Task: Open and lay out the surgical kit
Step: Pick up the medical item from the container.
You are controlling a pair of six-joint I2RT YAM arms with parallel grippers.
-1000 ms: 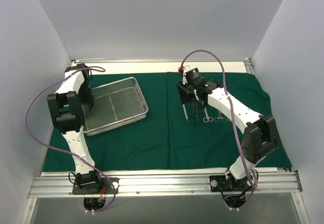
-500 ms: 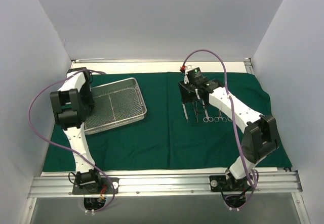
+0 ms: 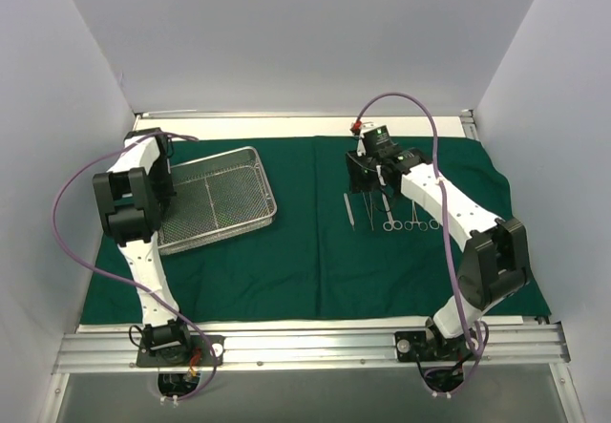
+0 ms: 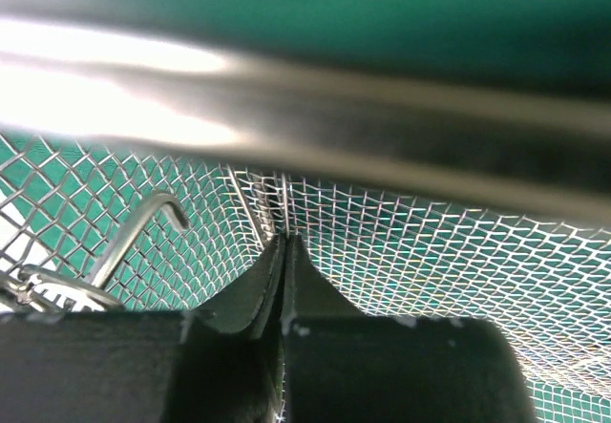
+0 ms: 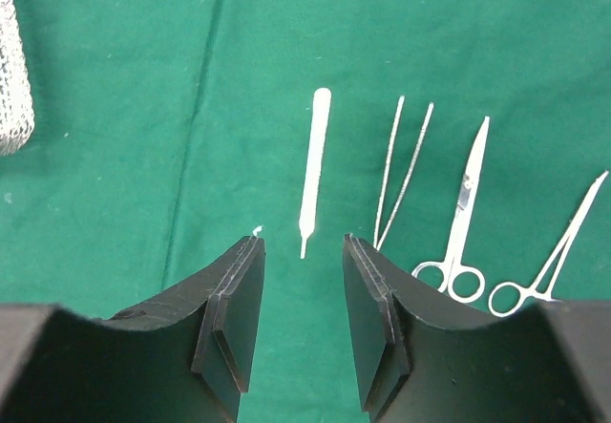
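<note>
The dark green cloth lies spread flat over the table. The silver wire-mesh tray sits on its left part. My left gripper is at the tray's left wall. In the left wrist view the gripper is shut, pinching a thin steel instrument inside the tray. My right gripper hangs open and empty just above the cloth. Beyond it lie a flat steel handle, tweezers, scissors and a ring-handled clamp in a row.
White walls close in the back and both sides. A metal rail runs along the near edge with both arm bases. A hinged wire handle hangs inside the tray. The tray's corner shows at the left of the right wrist view.
My right gripper has drawn back and to the right, away from the row, leaving the flat steel handle lying on the cloth. The tray has shifted slightly left with my left gripper.
</note>
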